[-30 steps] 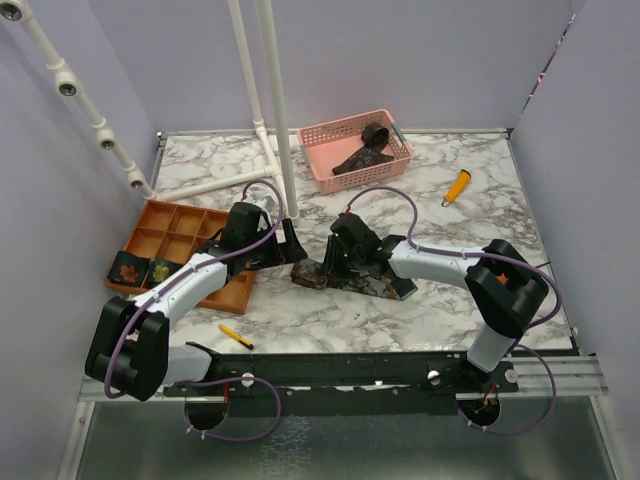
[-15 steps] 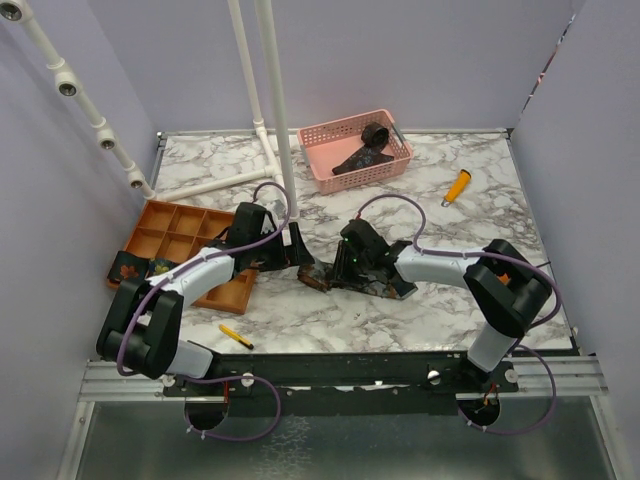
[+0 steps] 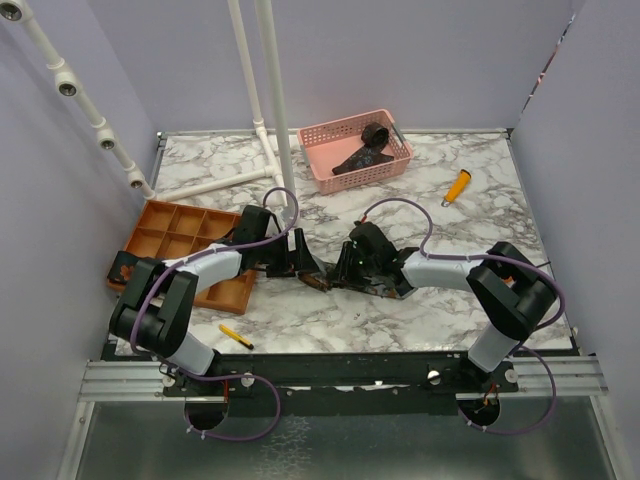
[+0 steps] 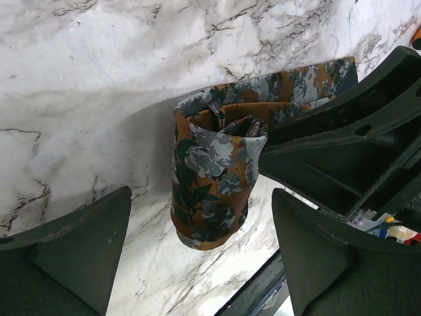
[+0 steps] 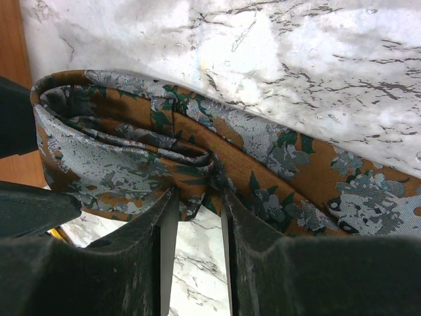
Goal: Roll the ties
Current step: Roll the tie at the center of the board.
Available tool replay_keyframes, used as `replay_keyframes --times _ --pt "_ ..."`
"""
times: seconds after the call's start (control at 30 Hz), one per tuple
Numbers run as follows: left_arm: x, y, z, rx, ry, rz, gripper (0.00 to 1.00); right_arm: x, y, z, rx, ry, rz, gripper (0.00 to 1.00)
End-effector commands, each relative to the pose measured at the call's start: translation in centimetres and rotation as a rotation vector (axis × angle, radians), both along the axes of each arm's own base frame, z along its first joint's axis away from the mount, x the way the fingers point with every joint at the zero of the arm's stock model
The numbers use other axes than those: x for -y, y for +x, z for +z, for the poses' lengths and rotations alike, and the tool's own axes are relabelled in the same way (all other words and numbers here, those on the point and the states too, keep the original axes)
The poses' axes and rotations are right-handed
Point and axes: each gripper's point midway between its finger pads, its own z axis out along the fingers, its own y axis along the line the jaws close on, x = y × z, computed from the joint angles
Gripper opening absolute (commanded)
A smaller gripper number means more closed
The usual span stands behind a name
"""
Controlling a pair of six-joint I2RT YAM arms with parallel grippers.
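A tie (image 4: 212, 189) with an orange, grey and green floral pattern lies on the marble table, one end wound into a loose coil and the rest trailing right (image 3: 318, 281). My left gripper (image 4: 200, 220) is open, its fingers (image 4: 75, 253) standing on both sides of the coil without touching it. My right gripper (image 5: 194, 191) is partly open, its fingers astride the folded layers at the coil's centre. From above, the left gripper (image 3: 298, 262) and the right gripper (image 3: 337, 271) face each other across the coil.
A pink basket (image 3: 340, 170) at the back holds a rolled tie (image 3: 375, 133) and a dark strip. An orange compartment tray (image 3: 180, 232) sits left, under the left arm. An orange-handled tool (image 3: 456, 186), a yellow pen (image 3: 236, 336) and white pipes (image 3: 272, 100) are nearby.
My left gripper has moved right, up to the tie's coiled end, and its jaws have narrowed slightly. The right gripper and the coil have shifted a little right.
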Motion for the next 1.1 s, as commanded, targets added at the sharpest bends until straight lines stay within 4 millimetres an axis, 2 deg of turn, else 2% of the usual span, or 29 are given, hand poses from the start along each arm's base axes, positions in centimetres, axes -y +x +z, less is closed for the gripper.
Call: replay_keyframes --times 0.0,0.3,0.43,0.6,0.73,0.9,1.07 --pt "0.9 0.2 0.3 0.008 -0.058 -0.038 0.86 4.5 -2.6 -5.0 -0.105 -0.19 0.002 0.33" --pt "1.8 0.0 -1.1 -0.042 -0.098 -0.067 0.6 4.3 -2.9 -5.2 -0.106 -0.173 0.017 0.32" --pt "2.3 -0.3 -0.9 -0.03 -0.107 -0.082 0.49 4.0 -2.8 -5.0 -0.104 -0.163 0.026 0.32" --pt "2.7 -0.7 -0.5 0.002 -0.095 -0.087 0.23 3.8 -2.8 -4.3 -0.1 -0.15 0.033 0.32" --pt "2.5 -1.1 -0.1 0.023 -0.059 -0.068 0.0 3.9 -2.8 -3.0 -0.093 -0.146 0.021 0.35" --pt "0.9 -1.6 -0.2 0.026 0.113 -0.011 0.0 5.0 -2.8 -0.4 -0.059 -0.152 -0.018 0.4" --pt "-1.4 -1.1 0.1 0.024 0.322 0.08 0.0 7.3 -3.7 1.7 -0.004 -0.169 -0.052 0.41"
